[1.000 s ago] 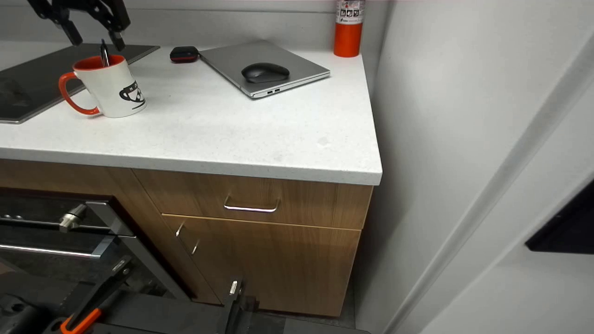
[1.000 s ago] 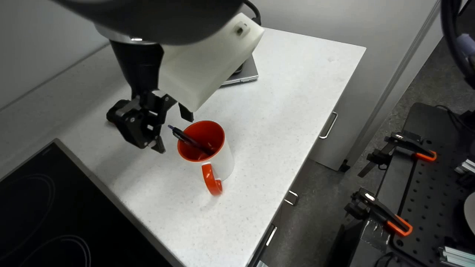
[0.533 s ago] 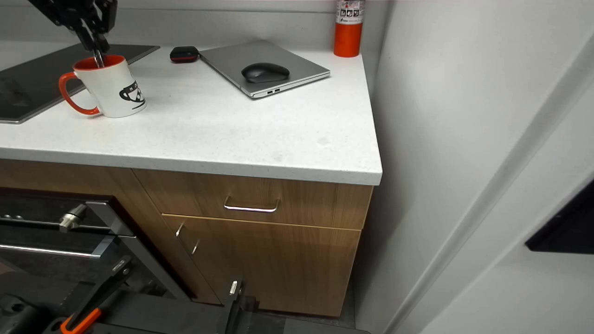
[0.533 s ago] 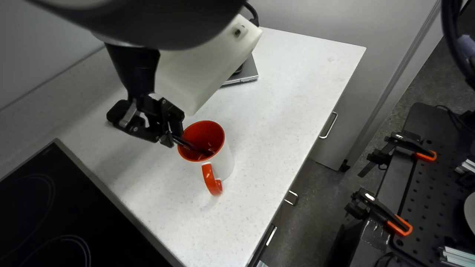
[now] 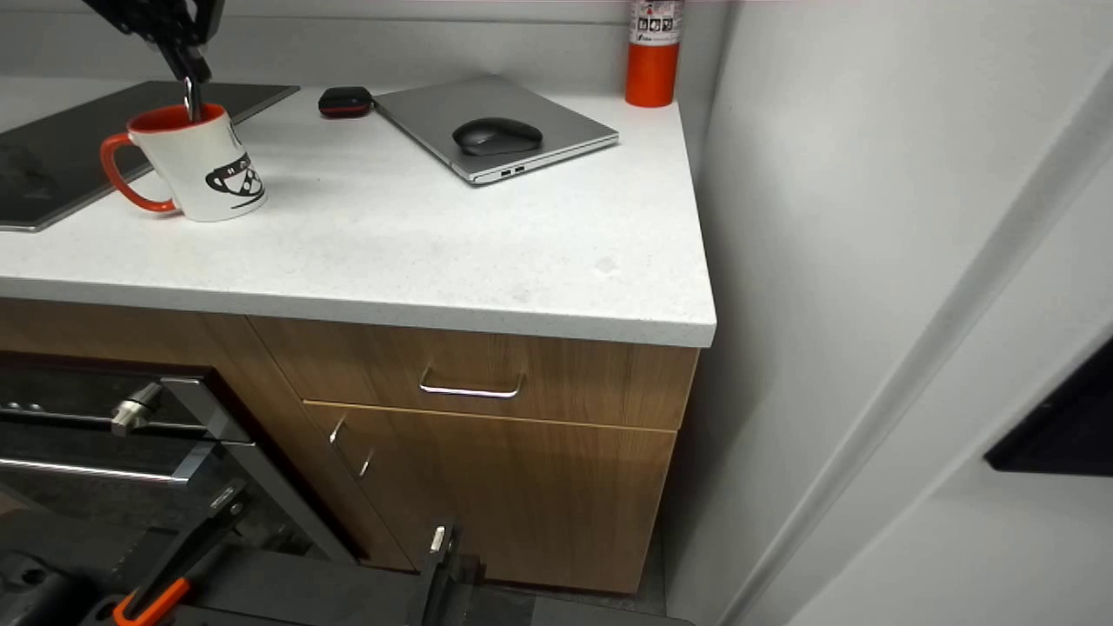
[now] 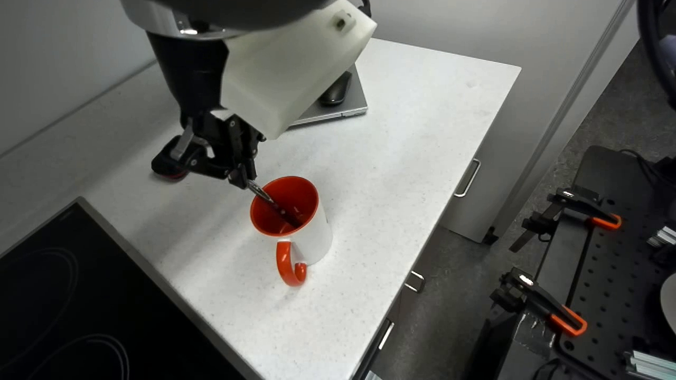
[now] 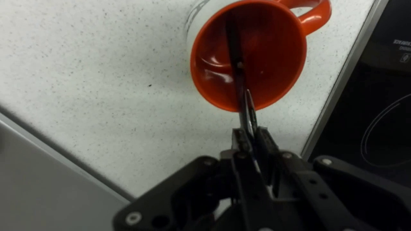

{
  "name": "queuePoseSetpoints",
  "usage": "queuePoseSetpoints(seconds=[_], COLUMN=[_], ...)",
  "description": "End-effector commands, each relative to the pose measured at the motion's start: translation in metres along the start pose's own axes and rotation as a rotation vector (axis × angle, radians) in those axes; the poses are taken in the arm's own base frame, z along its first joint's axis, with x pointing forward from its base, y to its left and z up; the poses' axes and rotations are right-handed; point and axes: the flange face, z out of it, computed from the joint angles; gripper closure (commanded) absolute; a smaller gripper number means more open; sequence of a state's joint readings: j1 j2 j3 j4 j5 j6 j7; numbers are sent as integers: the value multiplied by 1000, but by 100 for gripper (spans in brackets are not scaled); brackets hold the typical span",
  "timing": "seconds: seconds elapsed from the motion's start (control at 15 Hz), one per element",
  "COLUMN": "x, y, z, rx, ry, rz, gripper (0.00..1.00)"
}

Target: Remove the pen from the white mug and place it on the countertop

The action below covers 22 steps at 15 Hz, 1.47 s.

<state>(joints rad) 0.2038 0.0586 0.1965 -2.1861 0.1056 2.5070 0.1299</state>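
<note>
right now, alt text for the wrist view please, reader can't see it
Black fingers grip a dark pen, its far end inside a white mug lined in orange-red. Speckled white countertop lies beneath, with a black cooktop at right.

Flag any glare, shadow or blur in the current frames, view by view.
In the wrist view, pale glints inside the white mug, and the gripper looks soft in its nearest parts, cause unclear; in an exterior view, a soft shadow on the countertop between the cooktop and the gripper; in an exterior view, a bright streak along the drawer handle.
</note>
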Motion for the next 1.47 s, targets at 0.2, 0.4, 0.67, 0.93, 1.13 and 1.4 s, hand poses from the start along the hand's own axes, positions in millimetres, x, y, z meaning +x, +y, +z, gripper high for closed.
queuePoseSetpoints(seconds=[0.2, 0.4, 0.67, 0.93, 1.13, 1.4], x=[-13, -25, -45, -69, -86, -89], y=[20, 27, 39, 57, 72, 94], z=[-65, -88, -115, -112, -103, -81], rx=[-10, 13, 33, -44, -112, -181], ry=[217, 297, 413, 326, 191, 42], rz=[103, 159, 239, 302, 377, 477], gripper=[100, 100, 100, 100, 100, 100])
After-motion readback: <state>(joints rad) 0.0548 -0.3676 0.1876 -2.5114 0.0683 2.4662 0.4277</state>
